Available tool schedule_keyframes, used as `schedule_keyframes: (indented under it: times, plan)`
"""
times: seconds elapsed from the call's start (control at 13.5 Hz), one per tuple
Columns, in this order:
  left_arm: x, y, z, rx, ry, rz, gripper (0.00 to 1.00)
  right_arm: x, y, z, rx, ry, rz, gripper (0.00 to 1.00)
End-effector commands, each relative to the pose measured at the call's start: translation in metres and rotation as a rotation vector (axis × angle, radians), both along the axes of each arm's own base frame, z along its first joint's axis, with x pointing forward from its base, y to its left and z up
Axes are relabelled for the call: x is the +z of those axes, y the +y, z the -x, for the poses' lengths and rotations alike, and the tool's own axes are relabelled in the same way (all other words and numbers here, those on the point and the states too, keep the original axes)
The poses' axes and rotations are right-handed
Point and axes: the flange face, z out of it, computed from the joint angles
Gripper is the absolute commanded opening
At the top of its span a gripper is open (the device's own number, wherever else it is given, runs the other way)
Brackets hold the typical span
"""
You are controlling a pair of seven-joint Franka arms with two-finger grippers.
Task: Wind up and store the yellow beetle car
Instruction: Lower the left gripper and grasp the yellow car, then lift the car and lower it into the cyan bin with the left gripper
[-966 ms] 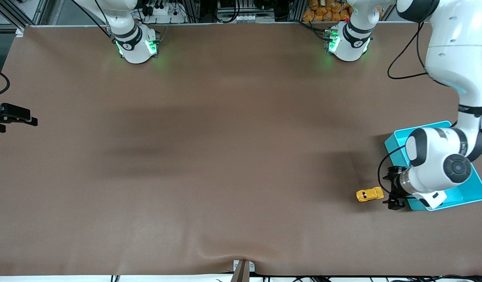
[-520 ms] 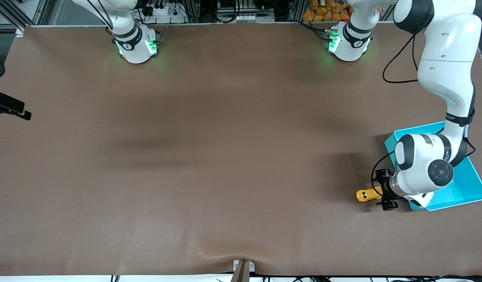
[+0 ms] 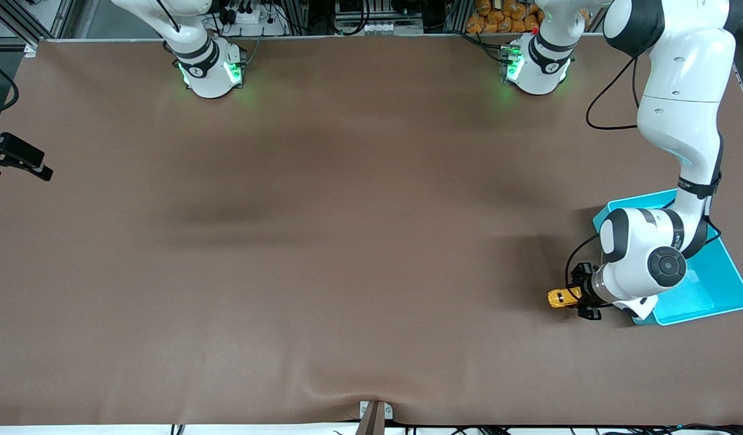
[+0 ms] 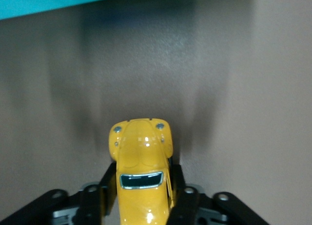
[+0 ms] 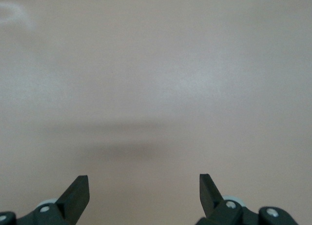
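Left gripper (image 3: 580, 296) low at lower right of the front view, its 2 fingers (image 4: 108, 186) pinching the flanks of the yellow beetle car (image 3: 560, 298), which sits on the brown worktop (image 3: 347, 241) just beside the turquoise bin (image 3: 719, 284). Right gripper (image 5: 144, 191) at the frame's far left edge, fingers spread wide over bare worktop, holding nothing.

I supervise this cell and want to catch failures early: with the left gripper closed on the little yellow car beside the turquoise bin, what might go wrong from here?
1. The left gripper pinches the middle of the yellow beetle car; its rounded body may slip out during winding.
2. The turquoise bin sits right beside the car, under the arm; a low carry might clip its rim.
3. The right gripper hangs open over bare table, so it likely cannot help.
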Motion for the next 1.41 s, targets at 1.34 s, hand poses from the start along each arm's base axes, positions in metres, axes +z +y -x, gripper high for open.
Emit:
schedule_keyframes:
  times: [1.34]
  plan:
    - [0.147, 0.181, 0.046, -1.073, 0.080, -0.001, 0.00, -0.005, 0.032, -0.010, 0.037, 0.022, 0.023, 1.00]
